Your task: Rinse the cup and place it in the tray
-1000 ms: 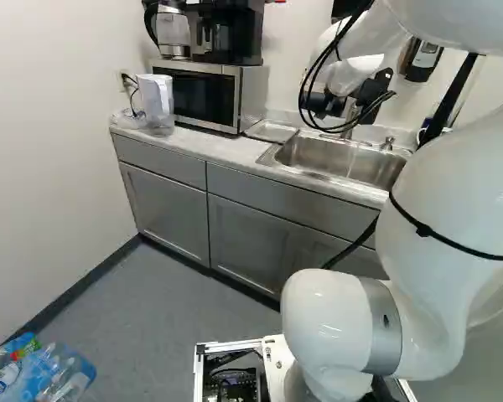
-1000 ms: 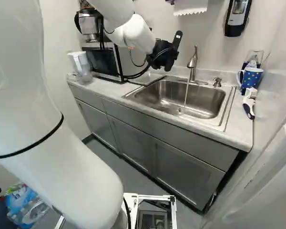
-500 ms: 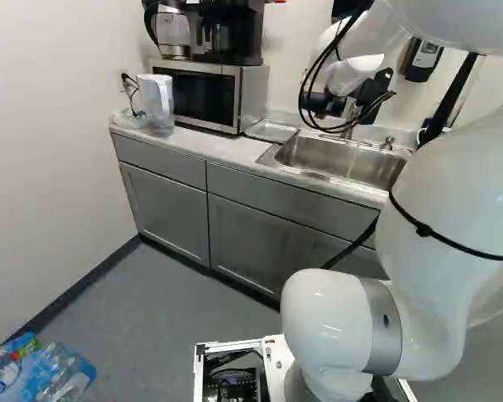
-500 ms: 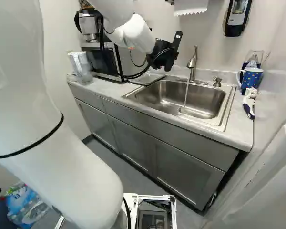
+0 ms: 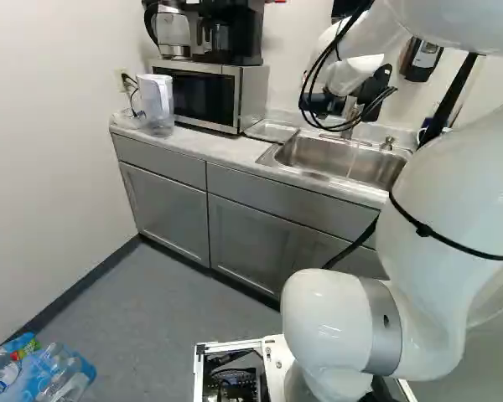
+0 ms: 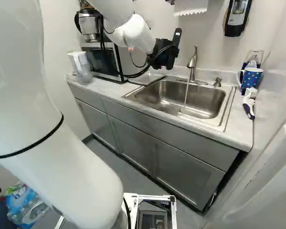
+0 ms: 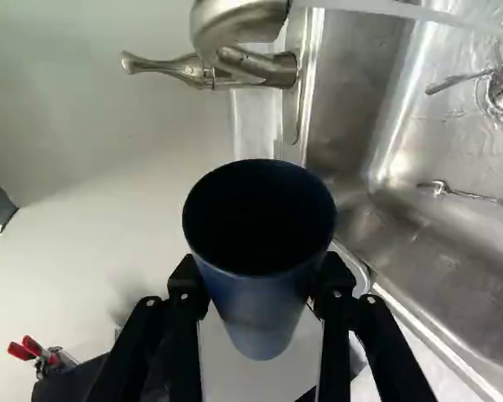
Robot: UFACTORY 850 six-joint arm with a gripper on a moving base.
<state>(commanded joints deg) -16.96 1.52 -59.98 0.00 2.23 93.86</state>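
Note:
My gripper [image 6: 166, 53] hangs over the counter beside the sink's left end in the right base view, its fingertips hard to make out there. In the wrist view the gripper [image 7: 263, 289] is shut on a dark blue cup [image 7: 264, 314], a finger on either side, the dark open mouth facing the camera. A shallow metal tray [image 5: 271, 131] lies on the counter between microwave and sink. From the faucet [image 6: 192, 62] a thin stream of water [image 6: 186, 93] runs into the sink [image 6: 214, 109], clear of the cup.
The microwave [image 5: 205, 94] carries a coffee maker [image 5: 226, 33]; a white pitcher [image 5: 157, 100] stands beside it. Right of the sink are a blue patterned mug [image 6: 251, 78] and a brush [image 6: 249, 102]. Bottles [image 5: 46, 373] lie on the floor.
In the right base view my gripper has shifted and turned very slightly, the cup still held in it. The base and the other things have stayed put.

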